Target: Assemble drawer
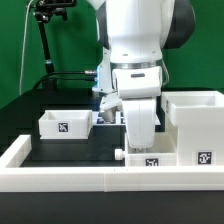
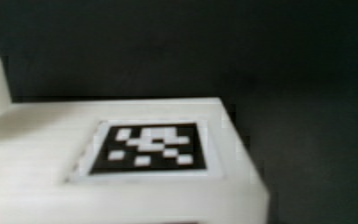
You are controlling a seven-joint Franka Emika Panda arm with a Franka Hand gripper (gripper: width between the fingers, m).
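In the exterior view a small white tray (image 1: 150,160) with a tag and a left-side knob lies by the front wall, close beside the tall white housing (image 1: 195,125) at the exterior view's right. My gripper (image 1: 140,143) reaches straight down onto this tray; its fingertips are hidden by the hand and the tray. The wrist view is filled only at the lower left by a white tagged face (image 2: 149,150) very close up, and no fingers show in it. A second small tray (image 1: 65,123) stands apart at the exterior view's left.
A long low white border wall (image 1: 80,178) runs along the front and up the exterior view's left side. The table top is black. A dark stand (image 1: 45,40) rises at the back left.
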